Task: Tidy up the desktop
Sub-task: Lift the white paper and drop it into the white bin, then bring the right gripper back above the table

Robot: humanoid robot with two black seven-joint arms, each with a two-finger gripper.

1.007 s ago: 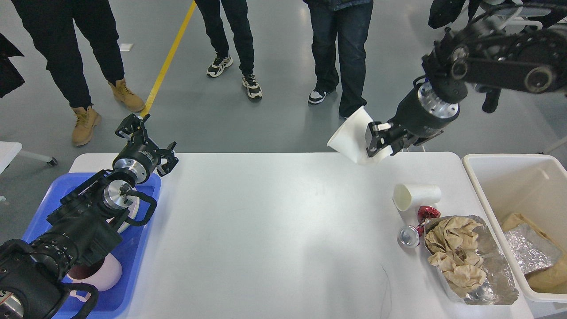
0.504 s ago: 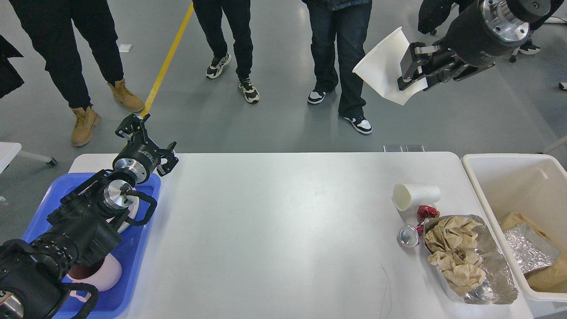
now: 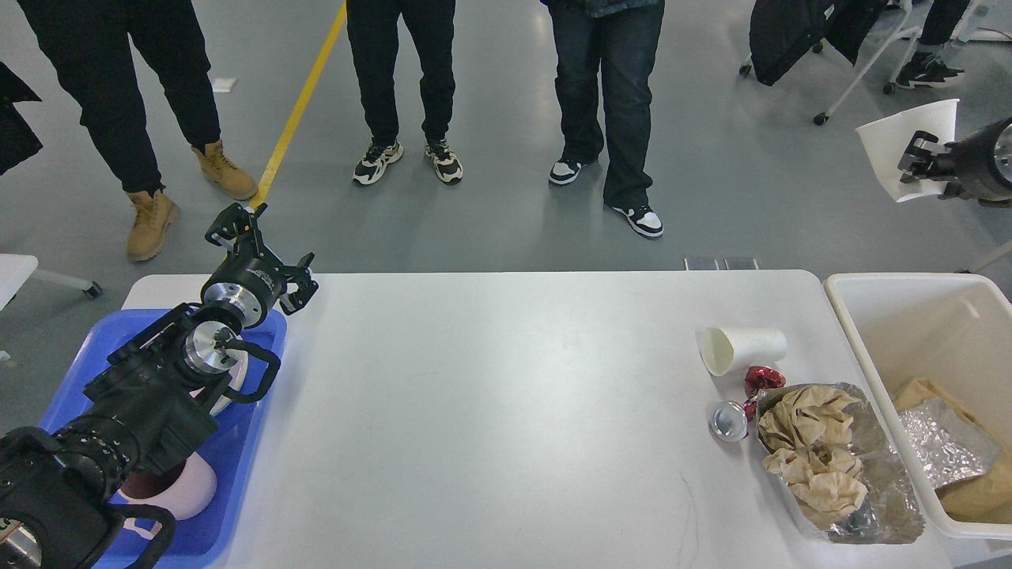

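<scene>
Right gripper (image 3: 909, 162) pinching cup (image 3: 901, 142) high above bin (image 3: 854, 304); left gripper (image 3: 265, 253) spread, empty. Below right gripper, second cup (image 3: 743, 349), can (image 3: 728, 420), foil tray (image 3: 893, 474) left on worktop (image 3: 490, 411).

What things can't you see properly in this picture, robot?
- Right pincer, head view: small and dark against the white paper cup it holds; its arm is cut off by the right edge.
- Bin: the right edge cuts it off, hiding part of its contents.
- Blue tray: my left arm covers most of what lies in it.
- Red wrapper: too small to identify.
</scene>
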